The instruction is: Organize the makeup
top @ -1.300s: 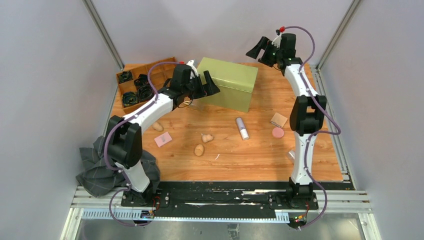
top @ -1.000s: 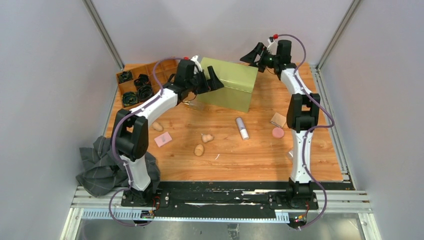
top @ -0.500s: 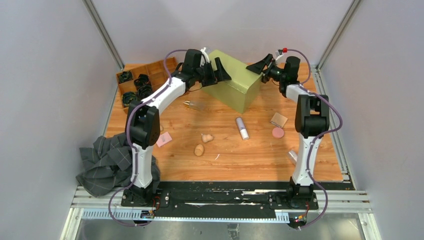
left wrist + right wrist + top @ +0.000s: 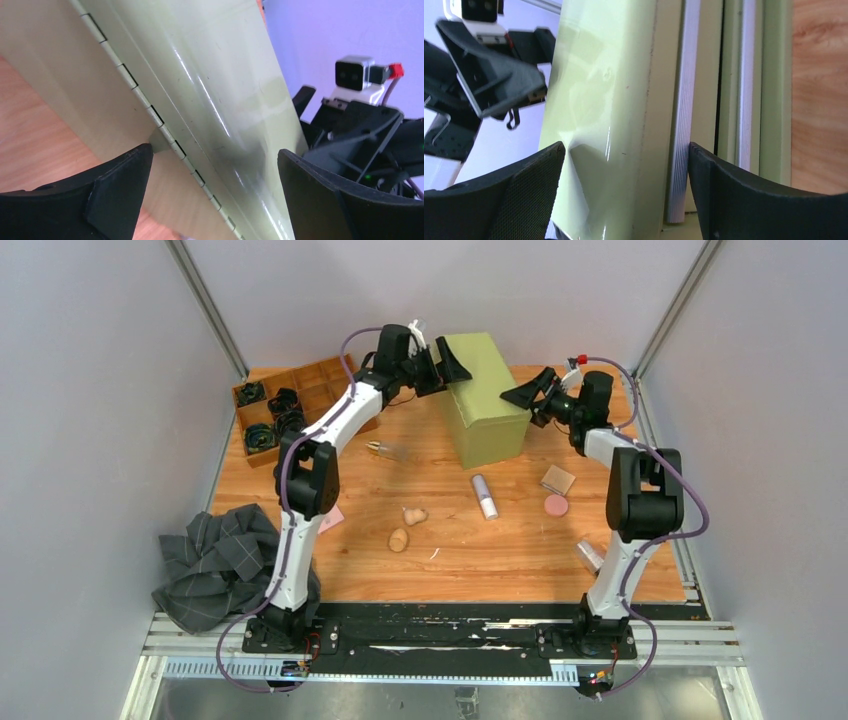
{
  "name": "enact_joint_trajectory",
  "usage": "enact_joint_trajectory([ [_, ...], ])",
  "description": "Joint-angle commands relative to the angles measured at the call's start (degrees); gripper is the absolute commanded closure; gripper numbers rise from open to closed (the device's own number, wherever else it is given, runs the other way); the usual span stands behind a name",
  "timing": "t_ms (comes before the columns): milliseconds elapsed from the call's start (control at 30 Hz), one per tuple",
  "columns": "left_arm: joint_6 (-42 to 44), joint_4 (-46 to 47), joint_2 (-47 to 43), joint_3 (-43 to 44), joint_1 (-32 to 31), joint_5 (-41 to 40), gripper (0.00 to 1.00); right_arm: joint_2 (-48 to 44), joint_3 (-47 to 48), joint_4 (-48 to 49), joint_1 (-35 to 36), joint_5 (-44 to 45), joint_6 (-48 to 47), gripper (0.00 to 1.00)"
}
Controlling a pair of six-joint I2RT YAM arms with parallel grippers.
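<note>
The table (image 4: pixel 500 560) has a warm orange-brown wood-grain top, lit softly and evenly, with no hard shadows. Plain pale grey-lilac walls close it in: a back wall (image 4: pixel 440 290) beyond the far edge, a left wall (image 4: pixel 90 440) and a right wall (image 4: pixel 780 440). A slim aluminium post (image 4: pixel 205 305) rises at the far-left corner and a second post (image 4: pixel 678 305) at the far-right. Along the near edge lies a black plate (image 4: pixel 440 615), then silver rails (image 4: pixel 690 645). A side rail (image 4: pixel 690 585) lines the right edge.

Wooden table (image 4: pixel 450 565) bears silver-white tube (image 4: pixel 484 497), sponges (image 4: pixel 399 539) (beige), puff (image 4: pixel 556 505)
</note>
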Motion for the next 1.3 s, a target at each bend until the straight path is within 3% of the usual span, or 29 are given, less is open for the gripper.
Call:
enact_joint_trajectory([
  [0, -1.5, 5.3, 5.0, 10.4, -1.9, 5.9, 0.02, -6.9, -2.1, -4.1, 1.7, -7.0, -3.4, 0.12],
  [167, -2.9, 6.2, 9.4, 16.6, -2.3, 4.8, 0.02, -10.9, -5.9, -3.8, 2.9, -5.1, -2.4, 0.12],
  [333, -3.9, 5.0, 14.1, 25.9, -2.1, 2.6, 0.02, -8.3, -2.1, -6.8, 3.6, -5.4, -1.1, 0.15],
  [467, 1.2, 3.5, 8.2, 21.4, -1.9, -0.8, 0.02, -11.7, -4.1, -12.9, 3.1, -1.5, -6.1, 0.16],
  [700, 17.5, -8.9, -3.3, 22.2, -1.8, -9.9, 0.02, -14.3, -2.5, -23.6, -0.4, 3.3, -12.3, 0.14],
  [833, 20.7, -13.3, -11.8, 13.0, -1.9, -11.7, 0.02, -12.8, -0.9, -25.5, -0.6, 2.4, -11.8, 0.14],
  [1067, 18.8, -7.9, -33.3, -19.8, -1.0, -15.4, 0.02, -12.9, -4.1, -22.6, 3.2, 2.1, -7.9, 0.14],
  [1267, 21.9, -11.5, -44.9, -31.3, 1.3, -15.4, 0.02, -13.8, -7.0, -6.0, 10.9, 2.3, 8.0, 0.14],
])
